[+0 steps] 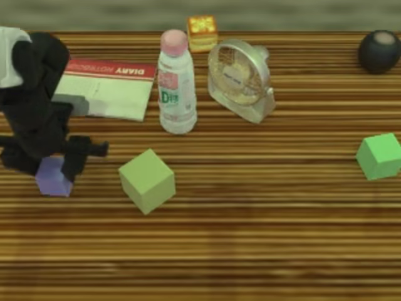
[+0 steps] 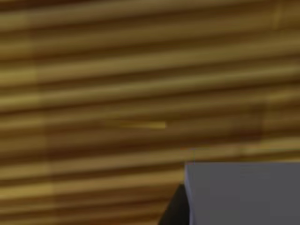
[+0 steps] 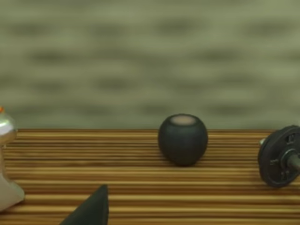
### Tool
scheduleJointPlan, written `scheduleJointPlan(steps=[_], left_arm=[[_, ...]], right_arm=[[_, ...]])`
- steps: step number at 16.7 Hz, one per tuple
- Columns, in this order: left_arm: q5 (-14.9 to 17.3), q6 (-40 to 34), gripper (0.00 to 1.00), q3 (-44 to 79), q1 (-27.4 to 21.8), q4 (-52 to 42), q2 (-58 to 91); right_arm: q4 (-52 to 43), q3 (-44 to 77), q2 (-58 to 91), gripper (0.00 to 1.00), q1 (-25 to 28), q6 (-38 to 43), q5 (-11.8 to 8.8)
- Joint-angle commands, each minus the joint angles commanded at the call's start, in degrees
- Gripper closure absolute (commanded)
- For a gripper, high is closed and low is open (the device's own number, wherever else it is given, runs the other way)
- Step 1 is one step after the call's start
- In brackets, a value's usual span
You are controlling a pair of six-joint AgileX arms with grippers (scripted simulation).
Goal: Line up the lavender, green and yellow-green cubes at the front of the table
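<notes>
Top view: the left claw stands low over the lavender cube at the left of the striped surface, its dark fingers straddling the cube's upper part. Whether they pinch the cube or merely bracket it cannot be told from here. The lime cube sits apart to the right, turned at an angle, and the green cube lies well away near the right edge. Behind them stand a diary, a bottle, a fan, an orange cube and a dark ball. The right arm itself is out of sight in this view.

Left wrist view: a flat grey-lavender face of the cube fills one corner, very close, with a dark finger at its edge. The likely risk is an off-centre hold: with so small a cube gripped near one edge, it could twist or slip out when lifted, or be dragged into the lime cube and spoil the row.

Right wrist view: the ball rests on the surface, a dumbbell at one edge, the fan's base at the other. A dark fingertip shows; the right claw's spread cannot be told.
</notes>
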Motion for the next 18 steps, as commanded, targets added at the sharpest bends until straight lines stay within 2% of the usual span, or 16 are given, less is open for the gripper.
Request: scheduleJointPlan(steps=[6,10,13,18], left_arm=[[-0.01,0.01,1.00,2.11,0.27,-3.81,-2.36],[-0.11,-1.96,1.00,4.09,-2.13,-4.78,-0.55],[-0.34,-9.40,1.00,11.38,-9.19,-8.12,4.09],[-0.70,-31.53,1.00,28.43,-27.00,-16.01,14.31]], right_arm=[[0.00,0.00,0.00,0.00,0.00,0.00,0.00],[0.00,0.00,0.00,0.00,0.00,0.00,0.00],[0.00,0.00,0.00,0.00,0.00,0.00,0.00],[0.00,0.00,0.00,0.00,0.00,0.00,0.00]])
